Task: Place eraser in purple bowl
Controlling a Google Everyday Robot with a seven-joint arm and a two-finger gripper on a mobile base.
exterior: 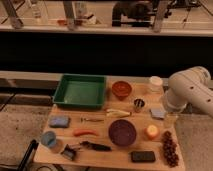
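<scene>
The purple bowl [122, 132] sits on the wooden table [100, 155], near its front middle. A dark flat rectangular block, probably the eraser [143, 156], lies at the front edge, just right of the bowl. My arm [190, 90] comes in from the right over the table's right side. My gripper [170, 119] hangs below the arm near the right edge, above and right of the bowl and well behind the eraser. It holds nothing that I can see.
A green tray [80, 91] stands back left, with a brown bowl [121, 89], a white cup [155, 83] and a small metal cup [138, 104] behind the purple bowl. A blue sponge [60, 121], an orange item [85, 132], a blue cup [49, 139], an orange ball [152, 131] and grapes [170, 148] lie around it.
</scene>
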